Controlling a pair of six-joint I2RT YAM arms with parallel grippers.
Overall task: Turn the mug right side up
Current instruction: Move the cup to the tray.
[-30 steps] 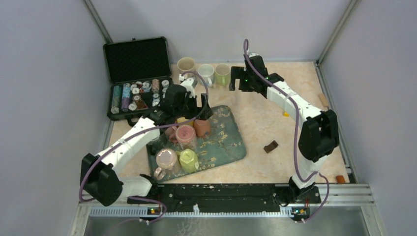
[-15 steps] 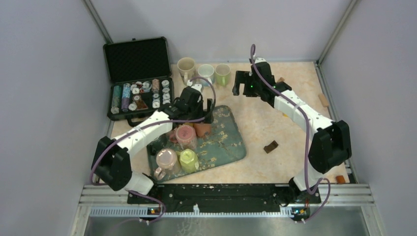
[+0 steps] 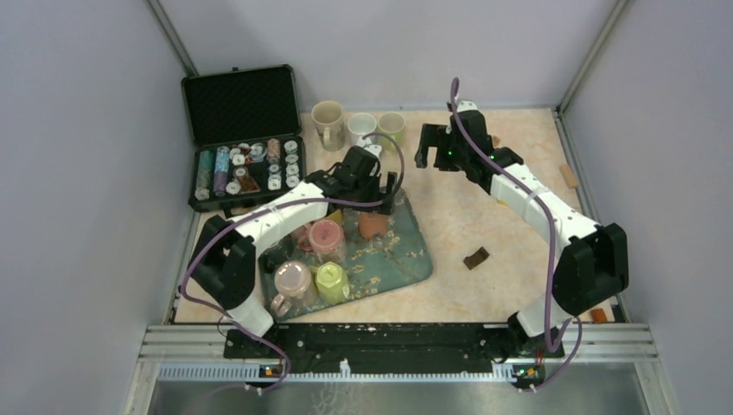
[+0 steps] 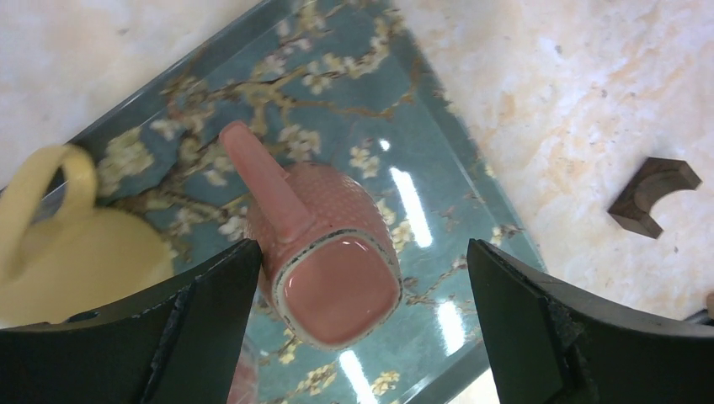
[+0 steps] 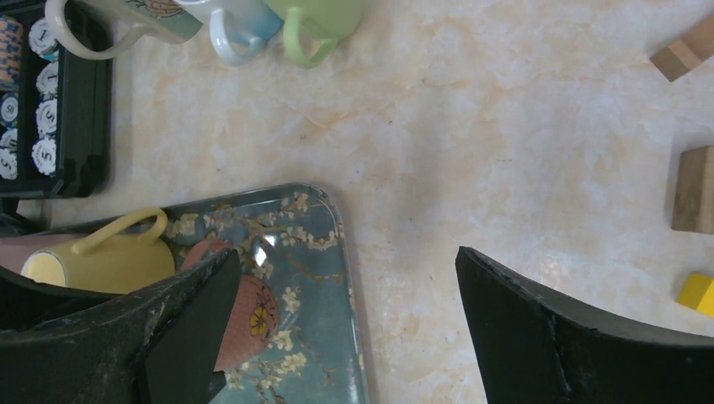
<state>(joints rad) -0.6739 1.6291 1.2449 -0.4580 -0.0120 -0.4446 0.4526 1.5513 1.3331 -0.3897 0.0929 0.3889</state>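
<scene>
In the upper left of the top view sits a black case [image 3: 238, 130] with its lid up and round chips inside. To the right of it, low in the middle, lies the blue-green tray [image 3: 406, 251] with flowers on it. My left pincer [image 3: 367, 186] hangs over the top part of the tray. Its two fingers are spread wide and hold nothing. In my left wrist view the pink mug [image 4: 333, 269] with the dotted skin stands on the tray between those fingers, and the left finger pushes against it. Its handle points to the upper left of that frame. A flat, shiny face looks up at me; I think this is its bottom, so it is upside down. A yellow mug [image 4: 76, 244] is just beside it at the left edge. At the top middle of the top view stand three mugs [image 3: 361, 127] in a row, mouths up. Right of them my right pincer [image 3: 430, 147] hovers over the bare table [image 3: 484, 207], fingers wide apart and empty. A small brown piece [image 3: 475, 257] lies further right and lower.
</scene>
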